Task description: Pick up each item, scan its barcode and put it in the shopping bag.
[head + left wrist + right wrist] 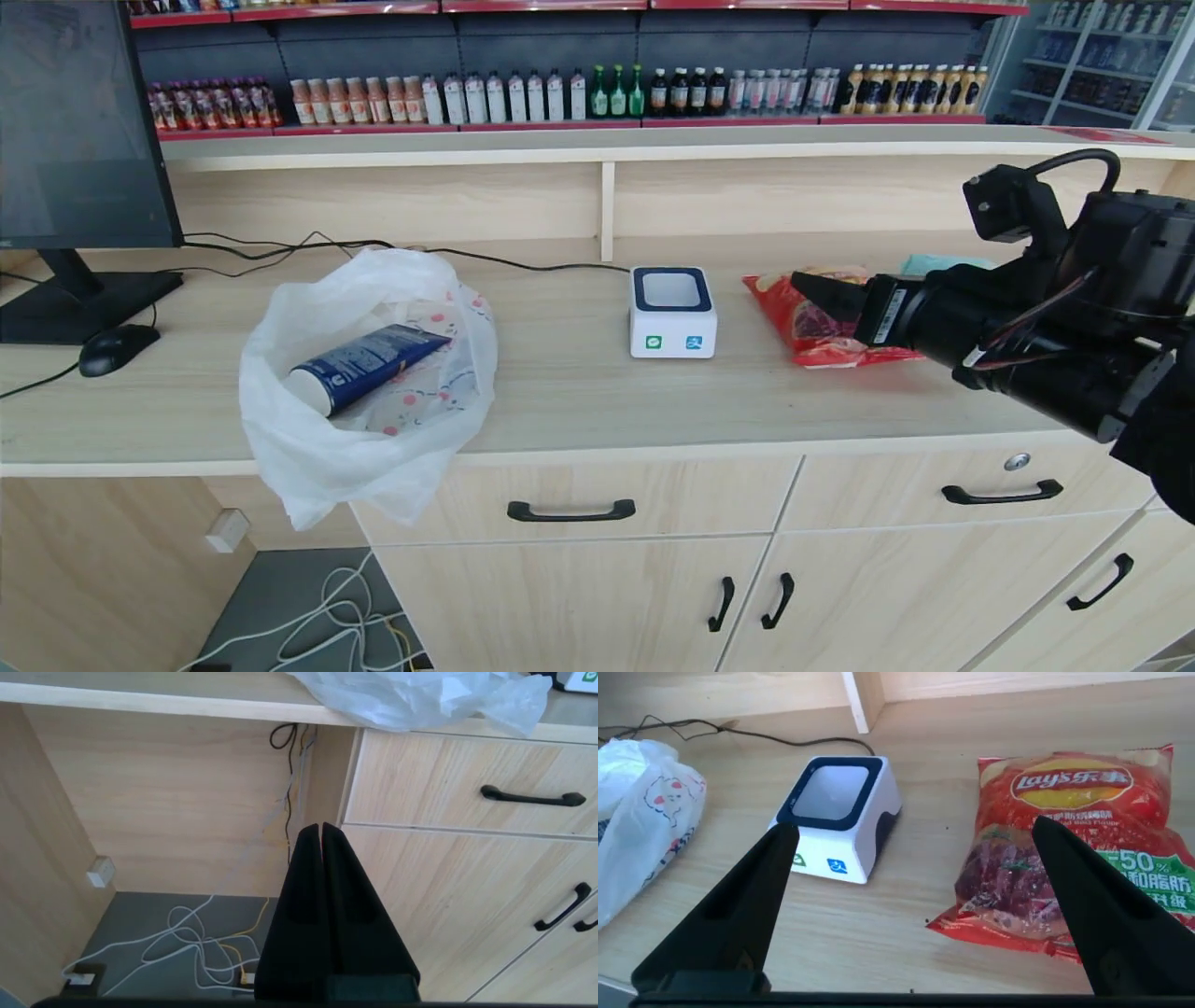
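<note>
**Chip bag (1008,873) beside scanner (673,311)**

It lies flat on the counter (579,392), just right of the scanner. The right gripper (915,831) hovers close by it, fingers wide apart. The shopping bag (308,411), to the left, holds a blue tube (364,366). The left gripper (320,840) hovers in front of the counter edge, fingers pressed together.

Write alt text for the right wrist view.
The open right gripper hovers over a wooden counter, facing a white barcode scanner and a red chip bag lying flat beside it. The white shopping bag sits on the scanner's other side.
</note>
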Robot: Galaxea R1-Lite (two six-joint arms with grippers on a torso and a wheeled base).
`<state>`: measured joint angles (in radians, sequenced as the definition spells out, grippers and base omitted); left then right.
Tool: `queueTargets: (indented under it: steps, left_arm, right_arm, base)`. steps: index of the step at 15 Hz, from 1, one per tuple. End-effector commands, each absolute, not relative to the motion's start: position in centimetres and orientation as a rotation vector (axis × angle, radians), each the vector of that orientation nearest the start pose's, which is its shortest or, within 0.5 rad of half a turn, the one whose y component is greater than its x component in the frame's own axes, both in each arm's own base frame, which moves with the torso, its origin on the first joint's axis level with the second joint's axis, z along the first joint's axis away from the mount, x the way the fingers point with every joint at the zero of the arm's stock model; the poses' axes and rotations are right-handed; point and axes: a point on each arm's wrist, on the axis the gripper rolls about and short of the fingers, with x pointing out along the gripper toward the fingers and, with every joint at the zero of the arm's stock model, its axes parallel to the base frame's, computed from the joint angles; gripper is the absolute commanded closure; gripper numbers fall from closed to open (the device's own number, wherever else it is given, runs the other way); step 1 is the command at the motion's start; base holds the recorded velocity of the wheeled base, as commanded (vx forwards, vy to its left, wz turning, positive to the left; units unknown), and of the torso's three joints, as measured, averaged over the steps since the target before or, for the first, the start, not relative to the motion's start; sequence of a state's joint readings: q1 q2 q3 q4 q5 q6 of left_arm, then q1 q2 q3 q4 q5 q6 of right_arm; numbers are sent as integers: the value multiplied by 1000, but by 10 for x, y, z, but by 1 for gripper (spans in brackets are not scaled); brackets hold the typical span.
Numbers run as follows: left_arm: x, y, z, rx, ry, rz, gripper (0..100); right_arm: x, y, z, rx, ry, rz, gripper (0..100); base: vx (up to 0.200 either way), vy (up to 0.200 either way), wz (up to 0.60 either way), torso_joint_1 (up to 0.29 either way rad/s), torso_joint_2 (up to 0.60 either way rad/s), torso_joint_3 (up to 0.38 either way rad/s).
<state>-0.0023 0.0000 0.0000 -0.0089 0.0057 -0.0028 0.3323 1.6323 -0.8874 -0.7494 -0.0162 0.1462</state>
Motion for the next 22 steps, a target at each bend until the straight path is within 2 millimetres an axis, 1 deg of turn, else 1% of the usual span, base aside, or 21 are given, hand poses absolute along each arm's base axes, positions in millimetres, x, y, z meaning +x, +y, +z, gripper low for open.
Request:
queueTargets:
  steps: [1, 3, 4, 5, 6, 9, 11, 15, 17, 22]
  left_arm:
    - [-23, 0, 76, -3, -9, 5, 100]
    - [-23, 0, 76, -3, -9, 5, 100]
    - [-23, 0, 76, -3, -9, 5, 100]
    - [-23, 0, 76, -3, -9, 5, 100]
    - [-23, 0, 76, -3, -9, 5, 100]
    - [-23, 0, 76, -3, -9, 5, 100]
    - [-23, 0, 76, -3, -9, 5, 100]
    - [-23, 0, 76, -5, -9, 6, 100]
    - [-23, 0, 76, -5, -9, 5, 100]
    - [-23, 0, 76, -5, -9, 5, 100]
  right_arm:
    - [304, 103, 244, 164, 11, 298, 0]
    - [318, 98, 251, 159, 25, 251, 0]
    - [323, 89, 256, 147, 78, 216, 0]
    - [323, 89, 256, 147, 78, 216, 0]
    - [330, 79, 262, 141, 152, 180, 0]
    - [344, 69, 253, 124, 269, 138, 0]
    - [357, 67, 254, 108, 277, 129, 0]
    - [376, 70, 242, 81, 328, 121, 0]
    - [383, 70, 232, 67, 354, 115, 0]
    - [386, 69, 221, 63, 399, 93, 0]
  base:
    - [0, 0, 0, 0, 0, 0]
    - [0, 0, 0, 0, 0, 0]
    - [0, 0, 0, 0, 0, 0]
    - [0, 0, 0, 0, 0, 0]
    - [0, 0, 0, 0, 0, 0]
    - [0, 0, 0, 0, 0, 0]
    - [0, 0, 0, 0, 0, 0]
    - [0, 0, 0, 0, 0, 0]
    - [0, 0, 0, 0, 0, 0]
    - [0, 0, 0, 0, 0, 0]
